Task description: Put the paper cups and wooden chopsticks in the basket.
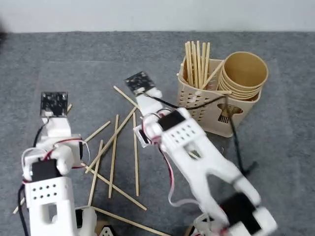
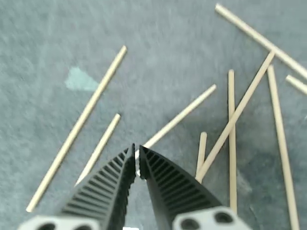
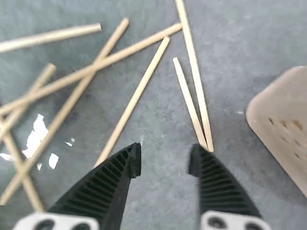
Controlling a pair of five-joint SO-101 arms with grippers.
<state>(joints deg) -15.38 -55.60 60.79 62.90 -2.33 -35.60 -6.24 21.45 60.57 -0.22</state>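
Observation:
The beige basket (image 1: 206, 105) stands at the back right and holds stacked paper cups (image 1: 244, 73) and several upright wooden chopsticks (image 1: 197, 61). More chopsticks (image 1: 114, 152) lie scattered on the grey mat between the arms. My left gripper (image 2: 137, 154) is at the mat's left side (image 1: 54, 105), shut on nothing, above the chopsticks that lie on the mat. My right gripper (image 3: 163, 160) hangs open just above the mat near the basket's corner (image 3: 283, 124). It holds nothing, and a pair of chopsticks (image 3: 192, 103) ends at one fingertip.
The grey mat (image 1: 285, 147) covers the table. A black cable (image 1: 236, 142) runs past the basket's front. Both white arm bodies take up the front of the table.

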